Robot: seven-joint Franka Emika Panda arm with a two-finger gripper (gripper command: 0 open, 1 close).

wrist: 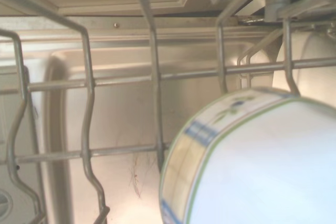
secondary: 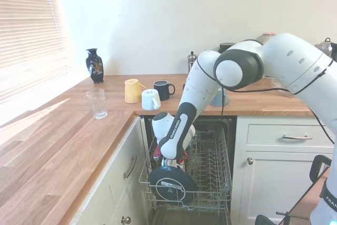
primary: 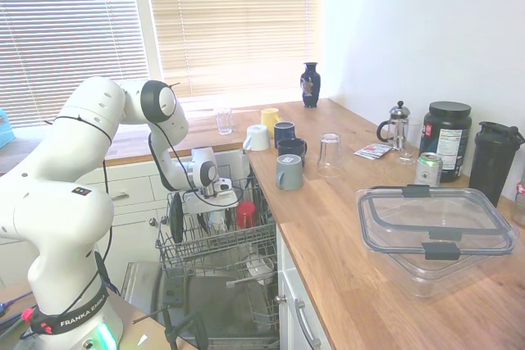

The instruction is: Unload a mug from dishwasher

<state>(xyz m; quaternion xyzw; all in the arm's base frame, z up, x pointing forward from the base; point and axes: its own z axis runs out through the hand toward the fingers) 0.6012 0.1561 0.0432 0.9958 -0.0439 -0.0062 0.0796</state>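
In the first exterior view the arm bends down off the counter edge and puts its gripper (primary: 220, 196) low among the wires of the dishwasher (primary: 215, 250), over the pulled-out upper basket. The red cup (primary: 246, 213) stands just beside it, on the counter side. The wrist body covers the tip, so I cannot tell whether the gripper is released or clenched on something.

The second exterior view looks from the opposite side. The forearm runs down into the basket and hides the gripper altogether. A sliver of red shows just past the wrist, and a dark plate (secondary: 168, 183) stands on edge at the front of the rack, nearer the camera than the hand.

The wrist view is close and soft. A white bowl with a blue-and-green rim band (wrist: 252, 161) fills the near part, resting against the tines. Behind it, past one upright wire, is a plain glossy white curve — probably the mug (wrist: 312, 66), though only a slice shows and neither handle nor mouth can be seen. If so, it lies beyond the bowl from the hand, further into the basket, so the reach must pass over or beside the bowl.
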